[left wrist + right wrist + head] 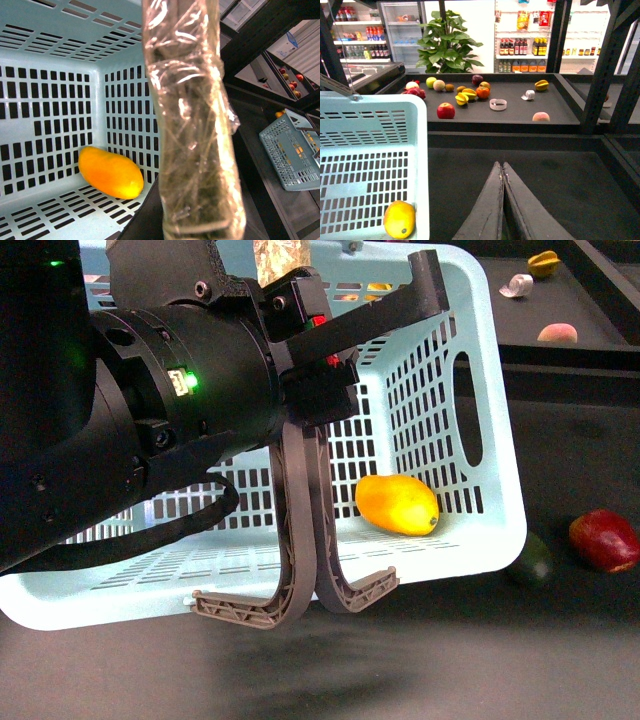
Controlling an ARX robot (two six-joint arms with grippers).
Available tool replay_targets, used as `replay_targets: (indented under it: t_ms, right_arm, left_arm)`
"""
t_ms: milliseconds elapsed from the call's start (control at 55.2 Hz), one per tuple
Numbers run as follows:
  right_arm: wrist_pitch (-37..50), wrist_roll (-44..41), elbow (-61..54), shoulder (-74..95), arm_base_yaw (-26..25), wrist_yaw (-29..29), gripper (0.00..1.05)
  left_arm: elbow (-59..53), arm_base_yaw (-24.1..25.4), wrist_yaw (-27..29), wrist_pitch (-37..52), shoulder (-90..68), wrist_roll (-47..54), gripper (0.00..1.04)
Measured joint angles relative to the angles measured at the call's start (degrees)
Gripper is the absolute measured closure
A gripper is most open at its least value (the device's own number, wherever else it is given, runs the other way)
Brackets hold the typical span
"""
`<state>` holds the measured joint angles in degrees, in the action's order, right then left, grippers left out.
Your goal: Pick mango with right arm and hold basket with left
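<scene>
Front view shows the basket (505, 470) tipped toward the robot, its open mouth facing the camera and its grey-brown handles (300, 540) hanging down. The mango (397, 504) lies inside on the low wall, near a corner. The left gripper (415, 295) reaches over the upper rim, but only one finger shows, so I cannot tell whether it is clamped there. In the right wrist view the right gripper (501, 167) has its fingers pressed together on nothing, just outside the basket's wall. The fruit looks delivered, so the job now is the hold: hold the tilt steady so the mango cannot roll toward the mouth, with the right arm off the rim.
</scene>
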<state>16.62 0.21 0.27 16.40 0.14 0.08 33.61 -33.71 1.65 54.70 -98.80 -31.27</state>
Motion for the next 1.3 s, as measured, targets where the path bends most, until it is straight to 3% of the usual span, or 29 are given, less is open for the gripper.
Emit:
replay_targets:
  t_ms: [417, 543, 906, 1177, 1304]
  right_arm:
    - [-6.51, -0.02, 0.0, -6.49, 0.0, 0.0, 1.03]
    - [-16.11, -0.07, 0.07, -14.6, -0.02, -0.15, 1.03]
    - [-16.5, -0.17, 0.07, -16.09, 0.0, -0.15, 1.02]
    - [-16.52, -0.17, 0.07, -16.09, -0.02, -0.15, 0.58]
    - [-16.52, -0.17, 0.07, -16.09, -0.02, -0.17, 0.39]
  left_arm:
    - [0.0, 0.0, -0.13, 0.0, 0.02, -0.02, 0.99]
    - [0.0, 0.0, -0.07, 0.0, 0.02, 0.09, 0.99]
    - [-0.02, 0.0, -0.04, 0.0, 0.02, 0.0, 0.99]
    - [-0.02, -0.02, 0.0, 0.0, 0.02, 0.0, 0.99]
    - [0.9, -1.53, 15.13, 1.81, -1.9, 4.92, 0.99]
